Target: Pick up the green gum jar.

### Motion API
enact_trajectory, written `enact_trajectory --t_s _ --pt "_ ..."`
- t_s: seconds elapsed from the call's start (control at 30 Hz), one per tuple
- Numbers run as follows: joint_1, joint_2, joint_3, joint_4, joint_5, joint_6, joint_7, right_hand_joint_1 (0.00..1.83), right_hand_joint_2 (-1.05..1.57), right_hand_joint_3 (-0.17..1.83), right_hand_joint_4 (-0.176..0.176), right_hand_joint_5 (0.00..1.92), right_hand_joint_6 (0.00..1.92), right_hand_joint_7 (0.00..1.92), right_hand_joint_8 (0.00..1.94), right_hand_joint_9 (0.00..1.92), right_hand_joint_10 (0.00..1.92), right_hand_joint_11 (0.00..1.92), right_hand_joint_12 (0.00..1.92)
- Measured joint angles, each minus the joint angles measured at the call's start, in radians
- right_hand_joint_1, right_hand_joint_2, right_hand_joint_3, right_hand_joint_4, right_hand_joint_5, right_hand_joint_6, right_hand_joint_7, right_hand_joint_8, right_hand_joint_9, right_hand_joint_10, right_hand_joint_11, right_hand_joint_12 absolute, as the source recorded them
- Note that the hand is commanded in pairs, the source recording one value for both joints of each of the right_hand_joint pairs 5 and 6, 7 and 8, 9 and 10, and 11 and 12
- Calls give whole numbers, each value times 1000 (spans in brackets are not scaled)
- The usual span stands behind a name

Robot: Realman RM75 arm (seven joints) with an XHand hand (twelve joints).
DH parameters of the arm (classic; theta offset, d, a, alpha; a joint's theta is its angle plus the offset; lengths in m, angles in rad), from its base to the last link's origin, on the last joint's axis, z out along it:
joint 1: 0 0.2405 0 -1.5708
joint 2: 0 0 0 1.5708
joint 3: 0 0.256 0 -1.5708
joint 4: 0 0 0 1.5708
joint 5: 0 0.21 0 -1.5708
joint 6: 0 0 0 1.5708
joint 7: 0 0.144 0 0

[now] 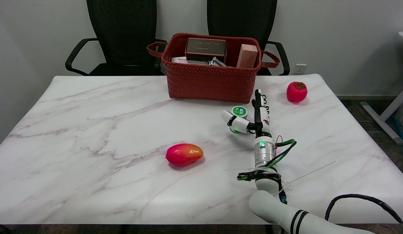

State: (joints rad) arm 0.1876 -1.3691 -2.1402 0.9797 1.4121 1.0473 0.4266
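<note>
Green gum jar [239, 111]: we saw it upright, lid up, its lower body hidden behind the right hand [253, 117], whose fingers were spread, holding nothing.

Layout on the bench [91, 130]

We note the basket [211, 81] at the rear centre, boxes inside; gum jar [239, 111] just before its right end, between the right hand's [253, 118] thumb and fingers; persimmon [296, 91] far right; mango [184, 154] front centre.

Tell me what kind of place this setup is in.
Probably an office or lab room: two black mesh office chairs behind a marble-patterned table, a wall socket, and a second desk's white leg at right.
</note>
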Motion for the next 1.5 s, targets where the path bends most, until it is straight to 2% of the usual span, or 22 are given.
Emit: enact_trajectory --t_s 0.97,1.23,1.4,1.47,1.5 --pt "5 -1 -3 -16 7 -46 71 1116 565 619 0 0 0 133 133 281 281 25 25" --pt "4 -3 -3 -16 8 -55 75 1109 581 630 0 0 0 369 369 368 368 118 118" --pt "4 -4 -4 -18 8 -58 77 1102 599 635 0 0 0 445 445 405 405 146 146" --pt "3 -4 -4 -18 10 -58 78 1083 624 660 0 0 0 518 518 448 448 210 210" --pt "3 -4 -5 -19 12 -59 78 1070 656 671 0 81 81 572 572 479 479 248 248"
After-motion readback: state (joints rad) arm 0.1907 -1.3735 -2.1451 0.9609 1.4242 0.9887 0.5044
